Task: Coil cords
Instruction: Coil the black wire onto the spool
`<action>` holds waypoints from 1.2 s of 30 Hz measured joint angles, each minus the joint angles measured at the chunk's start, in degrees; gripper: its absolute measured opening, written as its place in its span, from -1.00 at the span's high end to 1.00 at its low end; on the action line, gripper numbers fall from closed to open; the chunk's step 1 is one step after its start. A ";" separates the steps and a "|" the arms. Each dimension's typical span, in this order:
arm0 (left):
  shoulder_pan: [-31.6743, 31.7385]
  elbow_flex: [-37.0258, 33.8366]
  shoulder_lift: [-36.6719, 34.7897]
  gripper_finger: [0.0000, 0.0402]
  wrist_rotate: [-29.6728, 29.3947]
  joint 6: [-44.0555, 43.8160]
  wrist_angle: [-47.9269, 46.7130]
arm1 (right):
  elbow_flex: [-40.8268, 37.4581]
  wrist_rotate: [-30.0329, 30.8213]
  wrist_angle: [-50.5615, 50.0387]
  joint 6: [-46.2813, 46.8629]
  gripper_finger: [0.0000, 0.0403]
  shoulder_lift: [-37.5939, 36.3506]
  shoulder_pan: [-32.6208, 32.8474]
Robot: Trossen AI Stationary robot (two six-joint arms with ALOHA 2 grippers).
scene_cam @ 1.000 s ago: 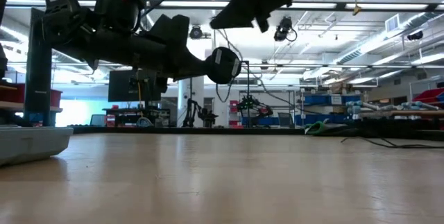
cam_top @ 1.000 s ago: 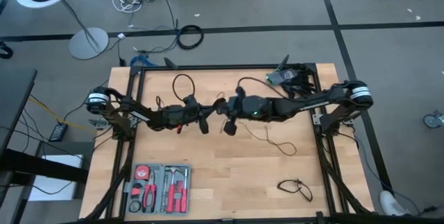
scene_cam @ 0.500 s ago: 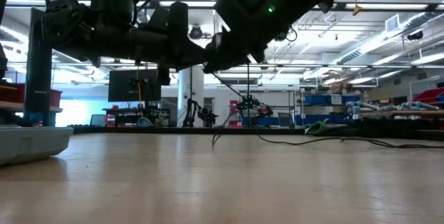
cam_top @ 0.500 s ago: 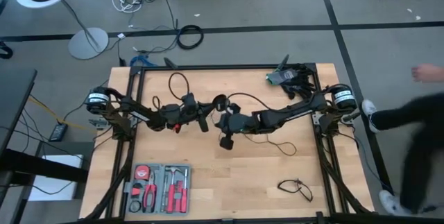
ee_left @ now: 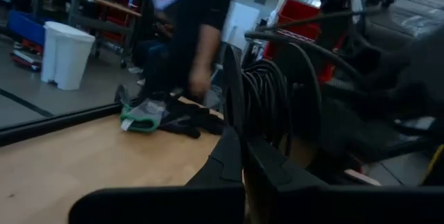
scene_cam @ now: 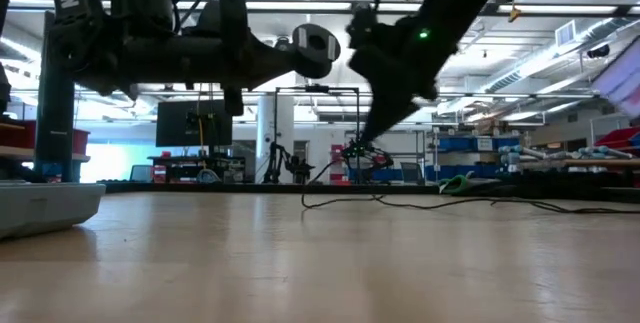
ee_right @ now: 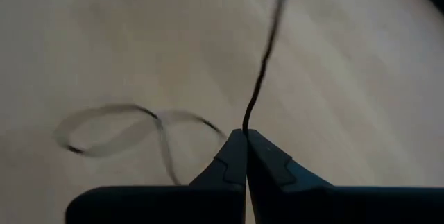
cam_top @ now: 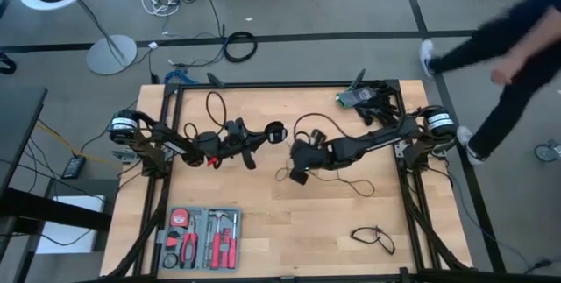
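- Landmark: tool tray (cam_top: 201, 238), at the table's near-left edge. It holds red-handled pliers and other small tools; nothing from the task is in it.
- Left gripper (cam_top: 248, 149) is up-table from the tray, raised off the wood, fingers clenched on the long cord's spool. Coiled turns hang stacked against its fingers in the left wrist view (ee_left: 267, 109).
- The spool's round disc end (cam_top: 275, 131) sits at the left gripper's fingertips, lifted clear of the table.
- Right gripper (cam_top: 298, 176) is up-table and right of the tray, nearer centre, tipped down. Fingers pinched on the cord (ee_right: 260, 78), which runs straight away from the tips.
- Slack strand (cam_top: 351, 180) trails right of that gripper, long axis roughly left-right, lying on the wood.
- Judgement: right arm is nearer the slack; next loop likely feeds leftward to the left gripper.
- Short cord (cam_top: 374, 237) lies far right of the tray, untouched.
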 joint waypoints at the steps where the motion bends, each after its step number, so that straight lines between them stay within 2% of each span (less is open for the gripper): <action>1: 0.00 -0.39 0.00 1.00 0.50 -0.14 0.76 | 0.00 1.15 -3.01 1.42 1.00 -0.84 0.07; 4: 0.00 -1.21 0.00 1.00 1.85 0.33 2.01 | -0.04 4.25 -9.25 3.96 1.00 -4.54 0.34; 8: 0.00 -1.21 0.00 1.00 2.32 0.69 0.82 | -0.04 5.28 -10.17 3.71 1.00 -9.95 -0.21; 11: 0.00 -1.18 0.00 1.00 2.44 1.24 0.05 | -0.04 5.29 -8.69 1.67 1.00 -12.93 -1.89; 15: 0.00 -0.49 0.00 1.00 2.48 1.91 -3.36 | -0.04 3.78 -1.46 -3.28 1.00 -14.76 -3.52; 21: 0.00 2.09 0.00 1.00 0.07 2.28 -10.41 | -0.04 -2.29 11.27 -10.55 1.00 -14.70 -4.49; 27: 0.00 4.02 0.00 1.00 -4.63 2.54 -13.81 | -0.04 -4.87 16.61 -12.48 1.00 -14.65 -4.38; 36: 0.00 7.49 0.00 1.00 -6.15 2.65 -18.28 | -0.09 -10.64 28.10 -15.82 0.98 -6.54 -4.41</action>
